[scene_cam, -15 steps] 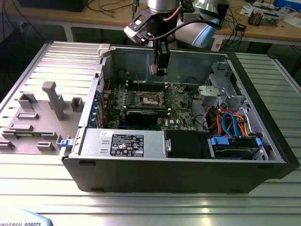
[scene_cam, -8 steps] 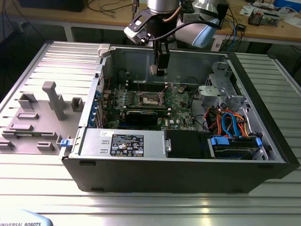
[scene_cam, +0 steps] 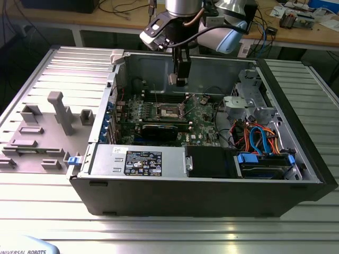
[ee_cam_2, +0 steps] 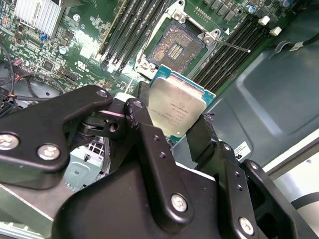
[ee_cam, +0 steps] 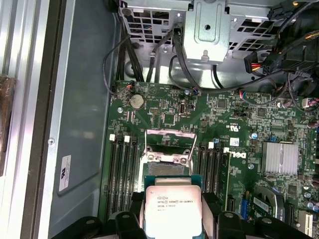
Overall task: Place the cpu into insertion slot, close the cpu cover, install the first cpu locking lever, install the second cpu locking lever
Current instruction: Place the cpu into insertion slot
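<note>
Cpu gripped by downward-pointing hand — hovering above insertion slot.

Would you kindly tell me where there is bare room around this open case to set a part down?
Bare ribbed table lies in front of the case, and at the exterior view's right of it. Crowded: fixture blocks at the exterior view's left, the coloured cables, and the motherboard under the hand gripping the cpu.
</note>
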